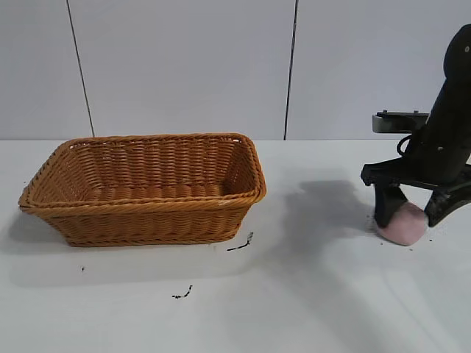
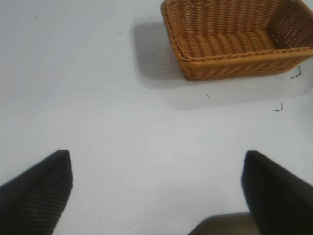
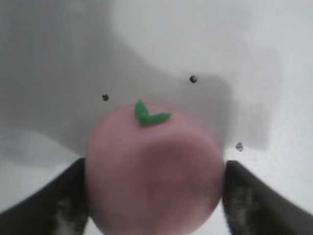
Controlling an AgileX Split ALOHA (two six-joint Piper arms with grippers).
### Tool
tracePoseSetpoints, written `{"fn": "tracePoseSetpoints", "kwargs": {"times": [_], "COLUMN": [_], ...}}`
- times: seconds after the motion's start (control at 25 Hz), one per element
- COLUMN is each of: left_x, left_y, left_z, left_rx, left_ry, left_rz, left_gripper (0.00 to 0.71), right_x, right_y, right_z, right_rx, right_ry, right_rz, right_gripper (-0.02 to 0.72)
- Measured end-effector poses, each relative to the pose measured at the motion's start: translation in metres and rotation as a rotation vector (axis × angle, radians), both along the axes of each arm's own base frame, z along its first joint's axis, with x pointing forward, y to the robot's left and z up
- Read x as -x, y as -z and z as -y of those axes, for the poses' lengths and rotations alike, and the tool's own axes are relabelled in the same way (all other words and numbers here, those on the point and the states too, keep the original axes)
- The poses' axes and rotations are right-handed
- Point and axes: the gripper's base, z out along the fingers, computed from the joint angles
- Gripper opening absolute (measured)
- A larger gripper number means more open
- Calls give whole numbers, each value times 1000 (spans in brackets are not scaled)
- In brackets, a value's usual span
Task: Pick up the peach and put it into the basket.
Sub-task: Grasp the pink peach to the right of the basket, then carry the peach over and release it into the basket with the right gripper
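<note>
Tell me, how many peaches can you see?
1. The peach sits on the table to the right of the basket, between the fingers of the right claw. The basket looks empty, though its near wall hides part of the floor.

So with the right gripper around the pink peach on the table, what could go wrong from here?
1. The right gripper straddles the small dusty-pink rounded peach, fingers at its sides; the round shape could squirt out on closing.
2. The peach sits near the exterior view's right edge, well apart from the large orange-brown woven wicker basket, so a weak hold might drop it in transit.
3. A low carry could clip the basket's braided rim.
The left gripper is open over bare white table.
</note>
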Motion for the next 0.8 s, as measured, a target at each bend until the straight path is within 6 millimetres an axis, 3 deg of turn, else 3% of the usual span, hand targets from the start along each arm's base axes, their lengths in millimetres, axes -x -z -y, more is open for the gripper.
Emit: {"fn": "tracePoseSetpoints", "kwargs": {"times": [0.12,0.32,0.48,0.6,0.8], "left_x": [0,0,0,0,0], "left_y": [0,0,0,0,0], "left_z": [0,0,0,0,0], "left_rx": [0,0,0,0,0], "left_ry": [0,0,0,0,0], "left_rz": [0,0,0,0,0], "left_gripper": [692,692,692,692,692], "right_x": [-6,-16,-20,-23,-35], "right_y": [-33,-106,-134,-150,-173], "right_z": [0,-1,-11,-33,-94], "right_rx": [-2,-17,-22,-33,-75], "right_ry": [-6,-3,-18,-64,-160], "right_rz": [64,170,178,219,309], "right_gripper": [30,25,25,25,25]}}
